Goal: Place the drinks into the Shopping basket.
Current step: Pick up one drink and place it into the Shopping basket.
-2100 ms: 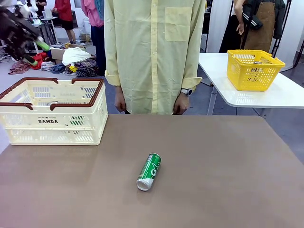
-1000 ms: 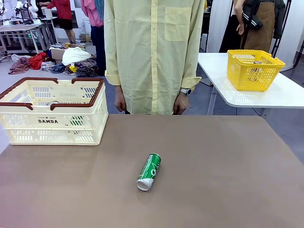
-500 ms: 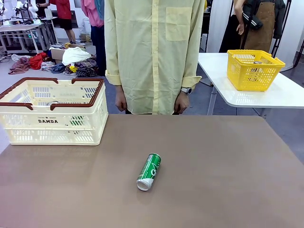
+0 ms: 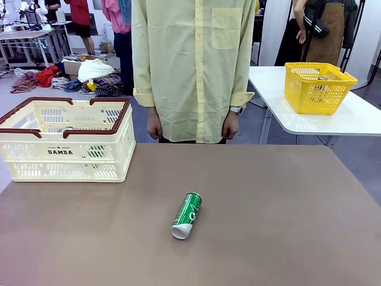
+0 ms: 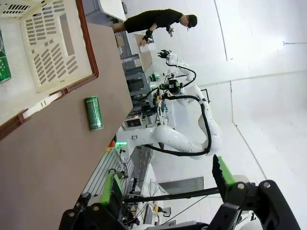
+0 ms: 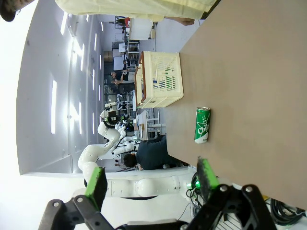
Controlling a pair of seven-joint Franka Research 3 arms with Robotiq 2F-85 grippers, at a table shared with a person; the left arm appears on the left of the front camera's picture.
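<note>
Front view: slim green aluminium can (image 4: 187, 215) lies on its side mid brown table (image 4: 280, 202), nearer the near edge — cream slatted plastic crate with brown rim (image 4: 65, 152) at far-left corner. Left wrist view: left gripper (image 5: 165, 177) spread wide, empty. Right wrist view: right gripper (image 6: 151, 173) spread too — empty.

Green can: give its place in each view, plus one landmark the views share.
Front view: green can lies on its side on the table, lower centre.
Left wrist view: green can left of centre, about mid-height.
Right wrist view: green can right of centre, mid-height.
Shared landmark: the Shopping basket, apart from the green can.
</note>
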